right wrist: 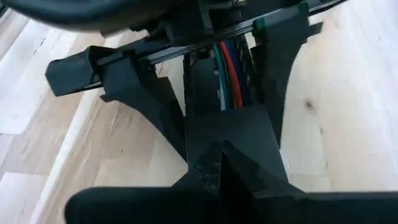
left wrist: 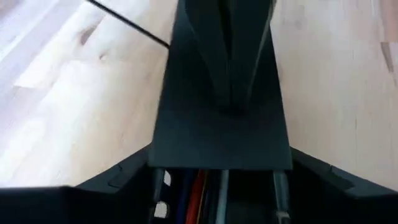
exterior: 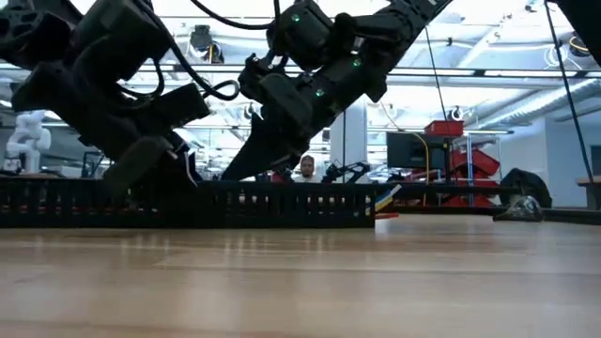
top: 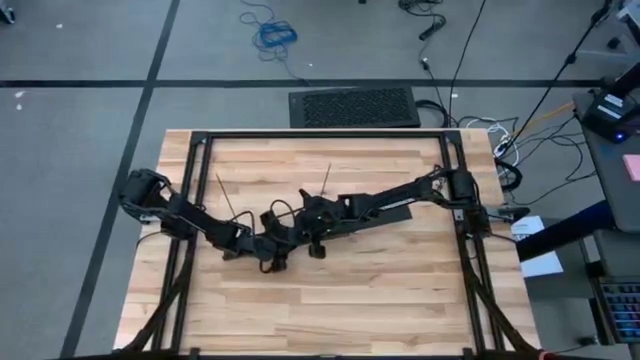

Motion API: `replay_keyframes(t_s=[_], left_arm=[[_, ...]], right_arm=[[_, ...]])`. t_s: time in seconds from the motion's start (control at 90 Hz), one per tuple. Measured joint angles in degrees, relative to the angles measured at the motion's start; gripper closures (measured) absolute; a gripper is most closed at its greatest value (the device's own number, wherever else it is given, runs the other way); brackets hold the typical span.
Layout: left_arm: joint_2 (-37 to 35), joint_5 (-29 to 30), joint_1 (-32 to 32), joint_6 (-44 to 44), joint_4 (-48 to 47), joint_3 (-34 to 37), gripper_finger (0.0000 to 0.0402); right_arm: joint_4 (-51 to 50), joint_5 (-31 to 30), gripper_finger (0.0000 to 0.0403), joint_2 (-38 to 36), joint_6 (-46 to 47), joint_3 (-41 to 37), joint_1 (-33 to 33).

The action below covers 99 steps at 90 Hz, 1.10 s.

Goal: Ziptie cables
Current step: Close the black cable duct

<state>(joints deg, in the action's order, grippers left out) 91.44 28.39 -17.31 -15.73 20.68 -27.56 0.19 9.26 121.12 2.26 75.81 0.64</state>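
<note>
Two ziptie tails (top: pixel 325 178) already stand up along your cables (right wrist: pixel 229 73), both pincers crowd mid-counter (top: pixel 400 290), grip unreadable, so tightening likely remains.

We see the cables (right wrist: pixel 229 74) as a tight run of thin plastic-coated wires, green, red and blue side by side, lying lengthwise along the middle of the table. In the right wrist view they pass straight between dark parts that cover both ends. In the left wrist view a short stretch (left wrist: pixel 194 193) shows red, blue and pale strands, packed parallel. At table height only a small splay of yellow, blue and red ends (exterior: pixel 385 199) shows, lifted just above the wood.

The zipties are very thin, dark, straight plastic strips. One tail (top: pixel 325 179) slants up the table from the wires; another (top: pixel 227 197) slants away further left. One of them crosses bare wood diagonally.
</note>
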Motion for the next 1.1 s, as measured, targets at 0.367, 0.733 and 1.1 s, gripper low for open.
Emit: replay_keyframes(t_s=[0.367,0.733,1.1], left_arm=[[-10.17,-0.75,-1.43,-8.13,-17.65,-1.29,0.0081],[-4.77,2.12,-5.25,-10.75,-16.66,-0.07,0.0083],[3.76,0.25,-4.51,-8.82,3.25,4.34,0.0152]], right_arm=[[0.17,-0.01,0.0403,0.00,0.28,-0.08,0.00],[0.19,0.13,0.0403,0.00,0.53,-0.11,0.00],[-0.77,1.92,0.0403,-0.09,1.63,-0.20,0.11]])
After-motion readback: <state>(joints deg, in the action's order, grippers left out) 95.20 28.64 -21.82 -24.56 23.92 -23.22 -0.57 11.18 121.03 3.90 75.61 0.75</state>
